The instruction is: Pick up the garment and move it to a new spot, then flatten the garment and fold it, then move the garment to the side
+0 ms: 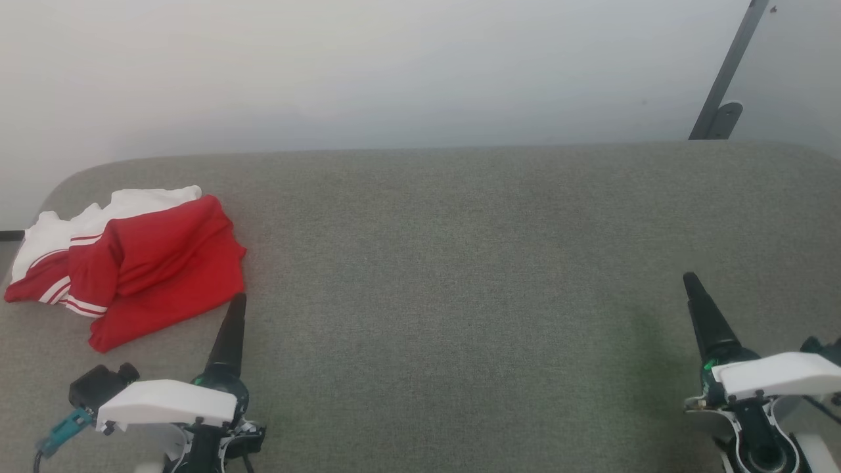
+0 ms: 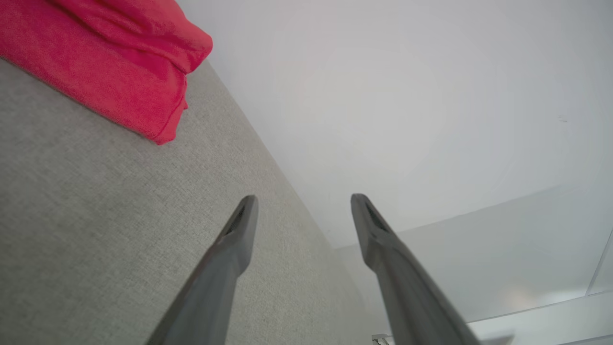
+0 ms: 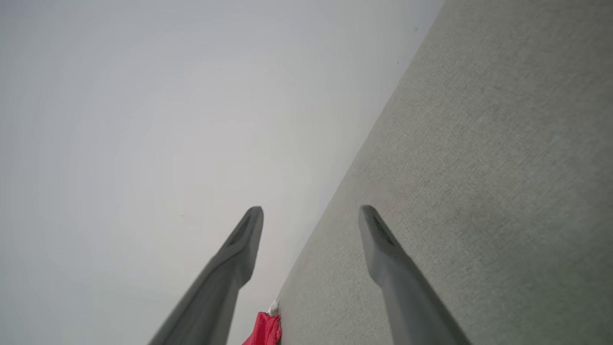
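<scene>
Surface: grey woven-cloth tabletop with rounded far corners [image 1: 460, 249], backed by a plain pale wall [image 1: 328, 66].

Garment: red soft-cloth jersey shirt with white sleeve parts and red-and-white striped trim [image 1: 151, 269]. It lies bunched in a loose heap at the far left of the tabletop, near the left edge. No number is visible on the exposed folds.

Left gripper [image 1: 235, 309]: two long dark tapered fingers, spread wide, holding nothing. The tips sit just beside the near right corner of the heap; not touching it.

Right gripper [image 1: 691, 284]: same build, likewise spread wide and empty, over bare cloth well apart from the shirt.

Step, as judged: heap is crumpled, not squared, so the first pick-up looks not yet begun.

Next move calls for: left arm reaching forward and leftward onto the heap, fingers set astride a thick fold, then closing. A thin single layer may slip out. The middle of the tabletop would take the shirt.

View comparison: head view gives the whole heap, white parts and trim included, but sees each gripper edge-on, so the finger gap is unreadable there. Left wrist view shows that gap plainly, plus a red hemmed corner. Right wrist view catches a red sliver with a white speck at its bottom edge.
</scene>
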